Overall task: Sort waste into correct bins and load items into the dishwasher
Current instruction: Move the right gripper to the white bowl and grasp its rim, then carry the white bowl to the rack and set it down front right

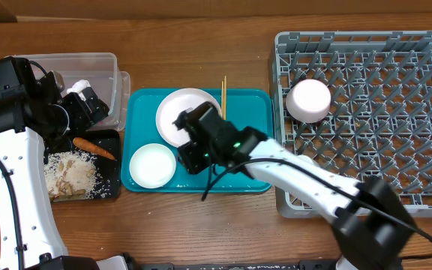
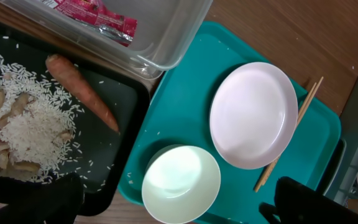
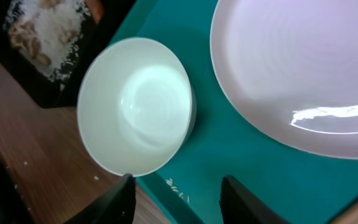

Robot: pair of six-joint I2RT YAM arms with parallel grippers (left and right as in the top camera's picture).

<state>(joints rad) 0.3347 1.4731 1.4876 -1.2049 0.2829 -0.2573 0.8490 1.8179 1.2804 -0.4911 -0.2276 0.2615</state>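
Left of teal tray (image 1: 255, 112), L gripper (image 1: 88, 105): hovers above the seam btw clear tub and black tray; jaws spread wide, nothing btw them.
Clear tub (image 1: 88, 58): left of teal tray, off its far-left corner; tub corner sits close beside tray rim. Red-and-silver wrapper (image 2: 95, 15) lies inside.
Black tray (image 1: 111, 178): left of teal tray, alongside its left rim, on robot side of tub.
Carrot (image 1: 94, 148): in black tray, lying diag., thin tip pointing toward teal tray.
Rice and scraps (image 1: 72, 176): heaped in black tray, on the half away from teal tray; loose grains scattered around heap.
Bowl (image 1: 152, 165): on teal tray, near-left corner, upright, empty.
Plate (image 1: 172, 109): on teal tray, far-centre, flat, empty; apart from bowl; partly hidden under R arm in overhead view.
R gripper (image 3: 178, 196): above teal tray, over the gap btw bowl and plate; jaws spread, holding nothing.
Chopsticks (image 1: 224, 94): on teal tray, right of plate, lying against plate rim per L wrist view; far ends stick out past tray's far rim.
Dish rack (image 1: 280, 112): right of teal tray, just beside its right rim.
White cup (image 1: 308, 100): in rack among pegs, in the far corner closest to teal tray; looks bottom-up, cannot confirm.
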